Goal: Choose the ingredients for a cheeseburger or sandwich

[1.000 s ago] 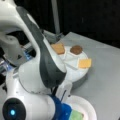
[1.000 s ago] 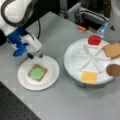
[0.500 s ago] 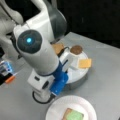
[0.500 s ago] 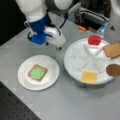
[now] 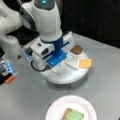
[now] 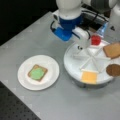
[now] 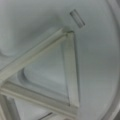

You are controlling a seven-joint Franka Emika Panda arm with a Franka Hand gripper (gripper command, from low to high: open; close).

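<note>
In a front view the arm stands over the white divided tray (image 5: 65,77); the gripper (image 5: 58,71) hangs just above a compartment on the tray's left part, and I cannot tell how far its fingers are apart or whether it has hold of anything; on the tray's right part lie the dark brown patty (image 5: 76,50) and, just below it, the yellow-orange cheese square (image 5: 85,63); at the bottom of this view the white paper plate (image 5: 57,110) carries a toast square (image 5: 68,113) with the green lettuce piece (image 5: 74,116) on top of it.

In a front view from the opposite side the gripper (image 6: 80,48) is over the left edge of the tray (image 6: 72,67); the red tomato disc (image 6: 95,40) is just beside it at the top of the tray; a second toast square (image 6: 112,50) lies at the right, the patty (image 6: 113,70) below it, the cheese square (image 6: 89,76) at the bottom; the plate (image 6: 51,77) with toast (image 6: 30,73) and lettuce (image 6: 37,73) is well apart, at the left.

In the wrist view only the tray's white ribs (image 7: 71,72) and a bare compartment are seen; the gripper does not show here.
</note>
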